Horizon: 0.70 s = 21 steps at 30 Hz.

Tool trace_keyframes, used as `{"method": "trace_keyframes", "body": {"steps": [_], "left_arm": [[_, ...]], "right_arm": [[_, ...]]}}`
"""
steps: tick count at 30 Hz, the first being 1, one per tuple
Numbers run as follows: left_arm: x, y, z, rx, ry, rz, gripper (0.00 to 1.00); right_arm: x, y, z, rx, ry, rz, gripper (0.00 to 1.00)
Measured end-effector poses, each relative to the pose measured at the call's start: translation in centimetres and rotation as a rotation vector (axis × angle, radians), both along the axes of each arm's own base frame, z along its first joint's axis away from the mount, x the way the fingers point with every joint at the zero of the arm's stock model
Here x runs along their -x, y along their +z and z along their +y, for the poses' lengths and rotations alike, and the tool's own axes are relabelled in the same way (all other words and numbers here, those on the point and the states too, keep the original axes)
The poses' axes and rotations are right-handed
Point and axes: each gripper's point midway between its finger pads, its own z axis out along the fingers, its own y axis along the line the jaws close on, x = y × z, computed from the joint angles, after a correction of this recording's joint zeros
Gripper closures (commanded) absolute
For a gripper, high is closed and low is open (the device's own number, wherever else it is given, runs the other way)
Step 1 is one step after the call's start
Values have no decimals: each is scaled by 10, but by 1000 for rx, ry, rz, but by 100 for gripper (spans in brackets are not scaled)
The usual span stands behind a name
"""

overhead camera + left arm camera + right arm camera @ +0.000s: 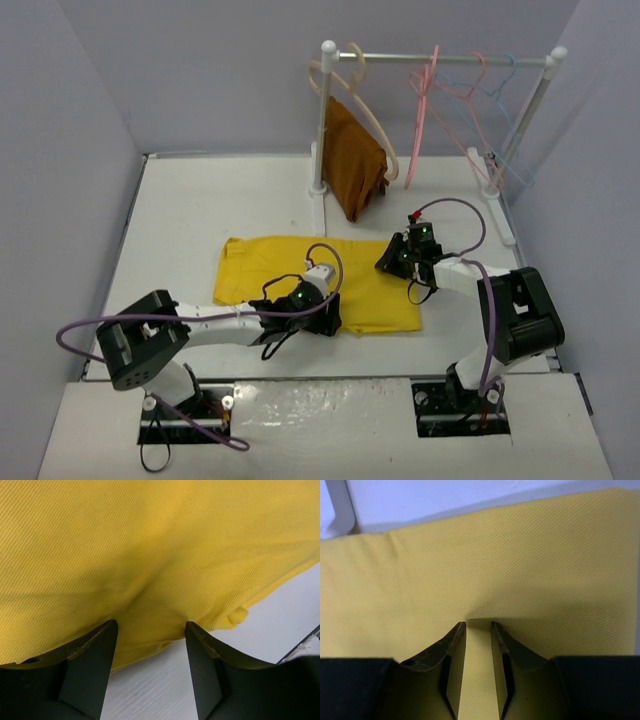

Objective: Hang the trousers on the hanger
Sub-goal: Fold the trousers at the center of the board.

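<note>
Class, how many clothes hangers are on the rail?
4. A beige hanger at the rail's left end carries a brown cloth; two pink hangers hang right of the middle; a light blue hanger is nearest the right post. They overlap, so another may be hidden.

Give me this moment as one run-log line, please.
left gripper open on trousers near edge | right gripper narrow, grip unclear | pink hanger on rail

The trousers point(265, 268) are bright yellow twill, folded into a flat, roughly rectangular slab. They lie on the white counter point(180, 210) at the centre of the top view, long side running left to right, with a shallow crease near the lower edge. The hanger point(418, 118), thin pink plastic, hangs by its hook from the rail point(400, 57) at upper right, well apart from the cloth.
</note>
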Motion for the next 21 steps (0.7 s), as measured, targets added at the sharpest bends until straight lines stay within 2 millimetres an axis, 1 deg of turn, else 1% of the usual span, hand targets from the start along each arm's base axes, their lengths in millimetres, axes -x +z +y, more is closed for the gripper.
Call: {"method": "trace_keyframes", "body": {"steps": [4, 7, 9, 12, 13, 15, 18, 19, 21], "left_arm": [[-3, 1, 2, 6, 31, -2, 45], [-3, 1, 8, -20, 43, 2, 44], [-4, 4, 14, -44, 54, 6, 44], [-9, 15, 35, -87, 102, 20, 44], [-17, 24, 44, -83, 134, 18, 44], [-39, 48, 60, -56, 212, -8, 44], [-80, 83, 89, 1, 347, -49, 44], [-93, 91, 99, 14, 388, -62, 44], [-112, 99, 116, 23, 457, -72, 44]], "right_arm": [[-17, 1, 4, -21, 6, -22, 75], [-27, 3, 2, -8, 13, -32, 74], [-28, 5, -1, 12, 19, -33, 73], [-21, 14, -7, 41, 29, -26, 72], [-18, 20, -8, 44, 35, -32, 72], [-13, 41, -6, 42, 46, -66, 71], [-3, 73, 8, 21, 90, -141, 71], [1, 81, 15, 10, 109, -162, 71], [16, 88, 28, -9, 147, -184, 71]]}}
